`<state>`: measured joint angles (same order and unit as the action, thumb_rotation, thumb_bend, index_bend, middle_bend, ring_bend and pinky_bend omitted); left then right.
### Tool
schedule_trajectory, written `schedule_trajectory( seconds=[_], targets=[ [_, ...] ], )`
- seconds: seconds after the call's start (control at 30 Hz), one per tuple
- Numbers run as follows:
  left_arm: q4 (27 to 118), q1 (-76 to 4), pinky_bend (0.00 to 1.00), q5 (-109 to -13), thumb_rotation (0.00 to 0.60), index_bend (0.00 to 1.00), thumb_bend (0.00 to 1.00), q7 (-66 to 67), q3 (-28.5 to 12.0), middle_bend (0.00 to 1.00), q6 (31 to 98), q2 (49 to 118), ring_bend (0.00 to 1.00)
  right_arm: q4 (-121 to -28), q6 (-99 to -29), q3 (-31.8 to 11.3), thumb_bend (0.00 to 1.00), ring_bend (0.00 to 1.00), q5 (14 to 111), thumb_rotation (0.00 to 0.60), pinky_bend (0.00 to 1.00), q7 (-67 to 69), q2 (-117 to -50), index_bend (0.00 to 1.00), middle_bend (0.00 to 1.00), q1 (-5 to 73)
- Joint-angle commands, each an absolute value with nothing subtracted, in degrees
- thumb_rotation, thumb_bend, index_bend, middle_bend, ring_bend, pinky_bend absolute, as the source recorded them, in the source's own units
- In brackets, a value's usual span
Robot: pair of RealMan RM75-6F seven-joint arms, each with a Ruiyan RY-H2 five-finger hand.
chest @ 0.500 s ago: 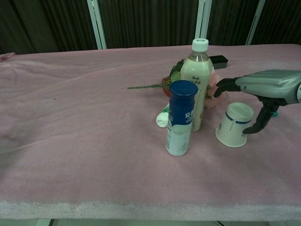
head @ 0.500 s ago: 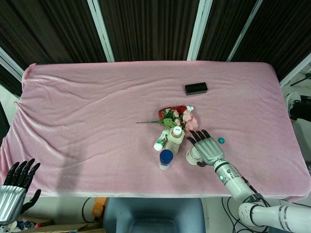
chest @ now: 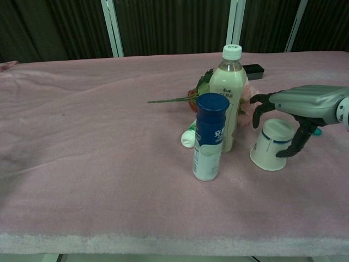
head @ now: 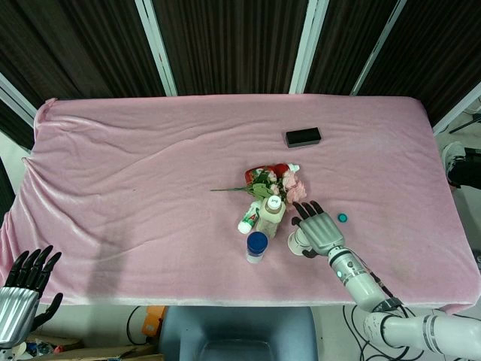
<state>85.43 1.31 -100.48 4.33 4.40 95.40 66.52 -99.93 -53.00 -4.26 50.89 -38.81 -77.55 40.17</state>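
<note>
The right hand (chest: 297, 106) hovers over the upturned paper cup (chest: 272, 144), palm down, fingers spread and curved around it without a clear grip, so it counts as released. To take the cup well, it should lower squarely, close thumb and fingers on opposite walls, and squeeze lightly, since thin paper would likely crumple; it should also keep off the milk-tea bottle (chest: 228, 95) just beside it. The cup is white with a blue band, standing mouth down near the table's (head: 113, 188) front edge, right of the blue-capped bottle (chest: 210, 136). The left hand (head: 22, 289) hangs open off the table's corner.
</note>
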Motion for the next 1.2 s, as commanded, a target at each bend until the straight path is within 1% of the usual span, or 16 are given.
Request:
schedule_trajectory(
  seconds=[0.03, 0.1, 0.13, 0.23, 0.4, 0.47, 0.57, 0.63, 0.83, 0.97, 1.03, 1.1, 1.13, 1.2],
  targets=[
    [85.4, 1.2, 0.02, -100.5, 0.600, 0.00, 0.37, 4.4, 4.4, 0.00, 95.3, 66.5, 0.01, -99.6, -53.5, -4.1, 0.38, 0.00, 50.7, 0.600, 0.00, -38.6, -78.0, 0.52, 0.00, 40.4],
    [85.4, 1.2, 0.02, -100.5, 0.600, 0.00, 0.37, 4.4, 4.4, 0.00, 95.3, 66.5, 0.01, -99.5, -53.7, -4.1, 0.39, 0.00, 50.6, 0.600, 0.00, -38.6, -78.1, 0.55, 0.00, 40.4],
    [85.4, 1.2, 0.02, -100.5, 0.600, 0.00, 0.37, 4.4, 4.4, 0.00, 95.3, 66.5, 0.01, -99.4, -53.8, -4.0, 0.40, 0.00, 50.6, 0.600, 0.00, -38.7, -78.2, 0.59, 0.00, 40.5],
    [85.4, 1.3, 0.02, -100.6, 0.600, 0.00, 0.37, 4.4, 4.4, 0.00, 95.4, 66.5, 0.01, -99.8, -54.9, -3.8, 0.41, 0.00, 50.7, 0.600, 0.00, -38.6, -78.0, 0.65, 0.00, 40.4],
    [85.3, 1.5, 0.02, -101.1, 0.600, 0.00, 0.37, 4.8, 4.7, 0.00, 95.7, 66.7, 0.01, -104.2, -60.1, -3.5, 0.41, 0.00, 55.2, 0.600, 0.00, -34.8, -71.9, 0.64, 0.00, 37.1],
    [85.3, 1.5, 0.02, -101.2, 0.600, 0.00, 0.37, 4.9, 4.7, 0.00, 95.7, 66.7, 0.01, -103.7, -61.5, -3.7, 0.41, 0.00, 55.8, 0.600, 0.00, -33.4, -70.1, 0.63, 0.00, 36.1],
    [85.3, 1.5, 0.02, -101.3, 0.600, 0.00, 0.37, 5.1, 4.8, 0.00, 95.5, 66.8, 0.01, -101.0, -61.9, -4.2, 0.41, 0.00, 54.5, 0.600, 0.00, -32.3, -68.9, 0.63, 0.00, 35.5],
    [85.3, 1.4, 0.02, -101.3, 0.600, 0.00, 0.37, 5.3, 4.8, 0.00, 95.3, 66.9, 0.01, -97.6, -60.8, -4.8, 0.41, 0.00, 52.3, 0.600, 0.00, -31.4, -69.0, 0.63, 0.00, 35.6],
    [85.7, 0.8, 0.02, -100.0, 0.600, 0.00, 0.37, 6.2, 4.4, 0.00, 93.6, 67.2, 0.01, -89.0, -53.1, -6.1, 0.41, 0.00, 46.4, 0.600, 0.00, -29.1, -72.6, 0.60, 0.00, 38.2],
    [86.0, 0.7, 0.02, -99.6, 0.600, 0.00, 0.37, 6.8, 4.2, 0.00, 93.1, 67.4, 0.01, -86.3, -51.4, -5.9, 0.41, 0.00, 45.8, 0.600, 0.00, -29.4, -74.8, 0.60, 0.00, 39.3],
    [86.0, 0.5, 0.02, -99.5, 0.600, 0.00, 0.37, 7.1, 4.2, 0.00, 92.7, 67.5, 0.01, -85.7, -51.1, -5.8, 0.41, 0.00, 45.4, 0.600, 0.00, -29.4, -75.3, 0.58, 0.00, 39.5],
    [86.0, 0.4, 0.02, -99.4, 0.600, 0.00, 0.37, 7.3, 4.2, 0.00, 92.2, 67.5, 0.01, -85.5, -51.3, -5.6, 0.41, 0.00, 44.9, 0.600, 0.00, -30.0, -75.5, 0.54, 0.00, 39.8],
    [86.0, 0.3, 0.02, -99.4, 0.600, 0.00, 0.37, 7.3, 4.3, 0.00, 92.1, 67.5, 0.01, -85.5, -51.3, -5.4, 0.41, 0.00, 44.4, 0.600, 0.00, -30.7, -75.5, 0.50, 0.00, 39.9],
    [86.0, 0.3, 0.02, -99.5, 0.600, 0.00, 0.37, 7.1, 4.3, 0.00, 92.2, 67.5, 0.01, -86.0, -51.6, -5.1, 0.41, 0.00, 42.8, 0.600, 0.00, -32.3, -75.2, 0.37, 0.00, 40.2]
  ],
)
